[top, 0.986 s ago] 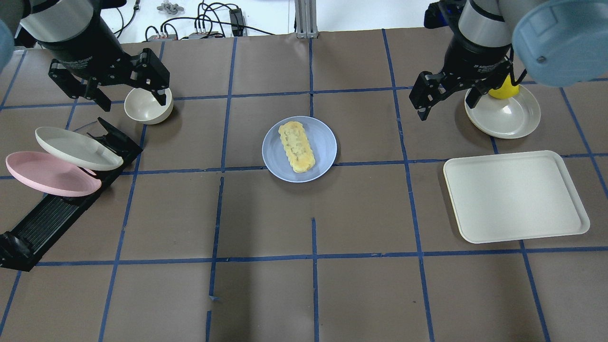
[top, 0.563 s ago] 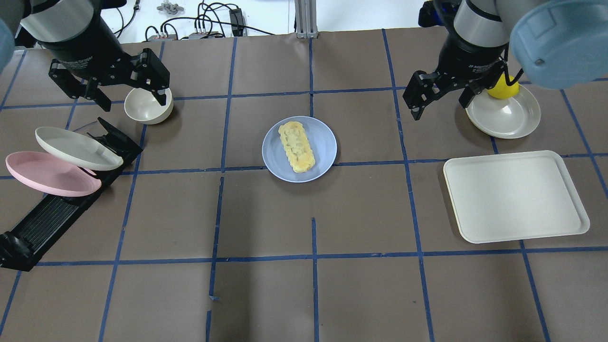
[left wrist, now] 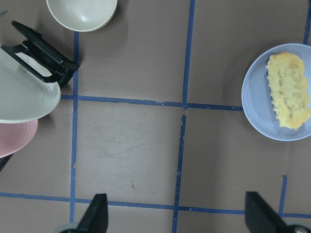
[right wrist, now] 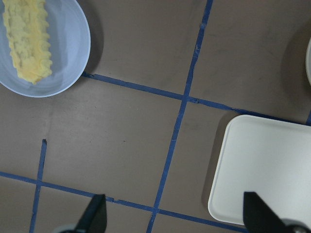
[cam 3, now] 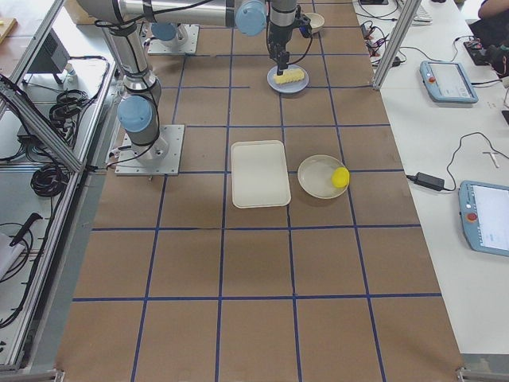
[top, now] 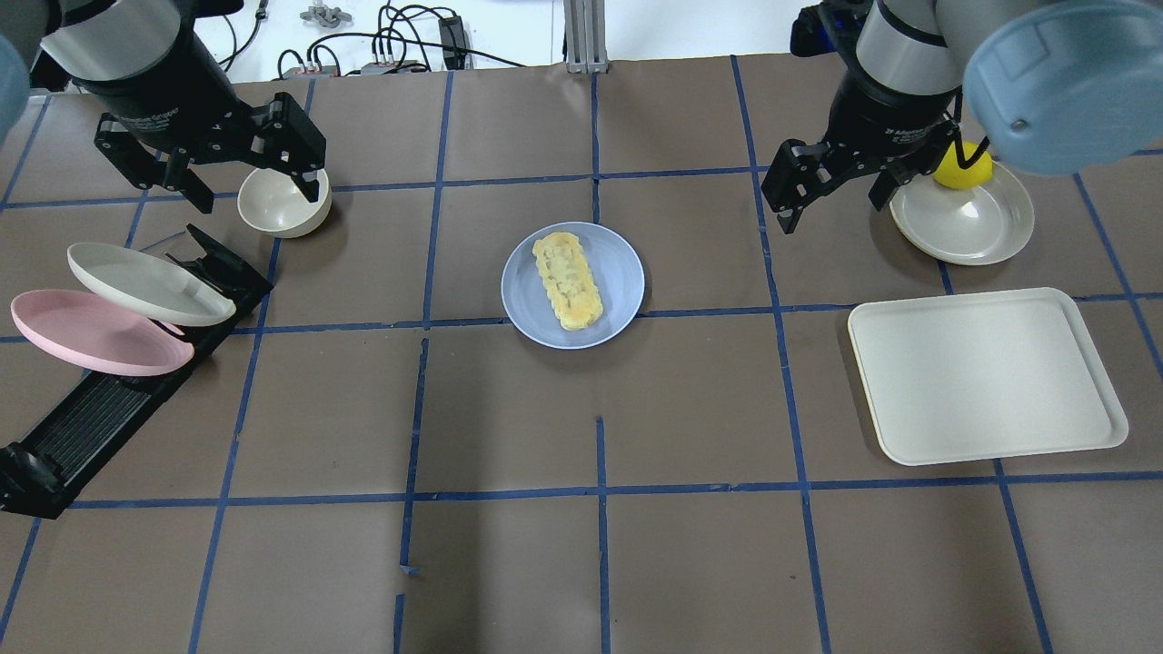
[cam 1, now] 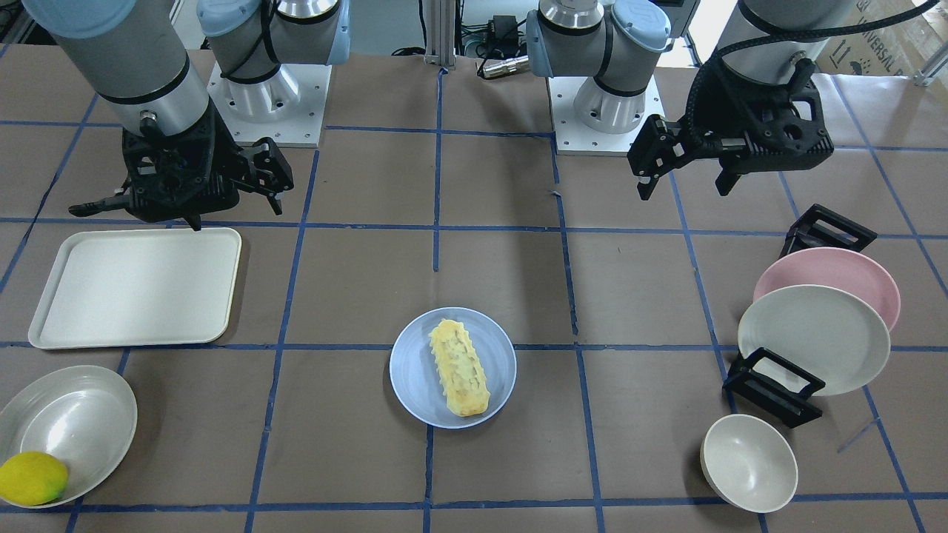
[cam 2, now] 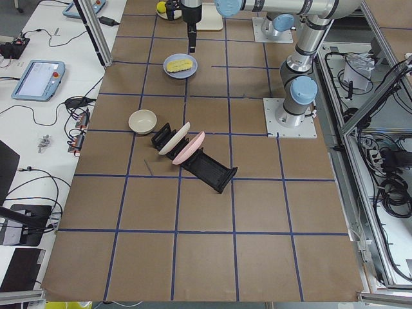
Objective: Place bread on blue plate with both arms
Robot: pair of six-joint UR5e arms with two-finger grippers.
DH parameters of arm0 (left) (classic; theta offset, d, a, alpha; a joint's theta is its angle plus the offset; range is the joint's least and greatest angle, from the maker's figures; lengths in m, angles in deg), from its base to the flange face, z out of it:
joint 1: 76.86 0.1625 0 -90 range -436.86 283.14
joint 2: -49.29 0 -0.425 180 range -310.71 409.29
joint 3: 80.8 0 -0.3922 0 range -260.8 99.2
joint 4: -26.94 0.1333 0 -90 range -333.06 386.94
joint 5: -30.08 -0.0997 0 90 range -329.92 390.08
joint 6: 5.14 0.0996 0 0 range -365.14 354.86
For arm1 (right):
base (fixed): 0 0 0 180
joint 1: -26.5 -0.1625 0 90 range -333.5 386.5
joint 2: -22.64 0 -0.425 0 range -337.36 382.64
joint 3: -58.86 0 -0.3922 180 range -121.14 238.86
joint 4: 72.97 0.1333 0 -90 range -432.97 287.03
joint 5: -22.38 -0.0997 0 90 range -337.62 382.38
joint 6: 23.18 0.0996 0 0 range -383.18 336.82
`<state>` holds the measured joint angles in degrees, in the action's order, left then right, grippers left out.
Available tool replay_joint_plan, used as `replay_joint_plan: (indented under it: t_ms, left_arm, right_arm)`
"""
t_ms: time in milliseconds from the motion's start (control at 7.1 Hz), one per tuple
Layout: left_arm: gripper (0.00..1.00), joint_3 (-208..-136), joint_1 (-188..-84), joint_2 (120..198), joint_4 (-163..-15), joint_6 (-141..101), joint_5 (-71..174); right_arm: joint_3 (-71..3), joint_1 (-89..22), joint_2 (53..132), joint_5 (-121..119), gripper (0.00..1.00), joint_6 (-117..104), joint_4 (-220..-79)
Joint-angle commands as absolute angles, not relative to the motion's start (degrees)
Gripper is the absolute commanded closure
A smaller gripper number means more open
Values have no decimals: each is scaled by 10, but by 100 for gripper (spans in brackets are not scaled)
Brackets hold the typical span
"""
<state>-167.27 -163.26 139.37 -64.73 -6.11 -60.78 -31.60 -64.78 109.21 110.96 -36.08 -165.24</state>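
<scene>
The bread (top: 568,280) lies lengthwise on the blue plate (top: 621,272) at the table's middle; they also show in the front view as bread (cam 1: 459,368) on plate (cam 1: 413,370). My left gripper (top: 254,189) is open and empty, high above bare table at the left. My right gripper (top: 834,202) is open and empty, raised at the far right beside a cream plate. Both are well away from the bread. The left wrist view shows the bread (left wrist: 287,97) at its right edge; the right wrist view shows the bread (right wrist: 26,39) at top left.
A cream bowl (top: 282,204) sits at left. A black rack (top: 100,413) holds a cream plate (top: 145,283) and a pink plate (top: 91,333). A cream tray (top: 986,377) lies at right. A lemon (top: 961,168) rests on a cream plate (top: 968,222).
My right gripper has moved a little to the view's left, off the cream plate. The left arm and the bread have hardly moved.
</scene>
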Motion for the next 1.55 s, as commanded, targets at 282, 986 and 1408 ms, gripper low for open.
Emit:
replay_joint_plan:
  t_ms: [282,986,1408]
  left_arm:
    - [0,-1672,-1633,1393,-647,-61,-607]
    - [0,-1673,-1633,1393,-647,-61,-600]
    - [0,-1671,-1633,1392,-647,-61,-604]
  right_arm:
    - [-316,-668,1093,1111,0,-346,-1653]
    - [-322,-669,1091,1115,0,-343,-1653]
    - [-322,-670,1092,1111,0,-343,-1653]
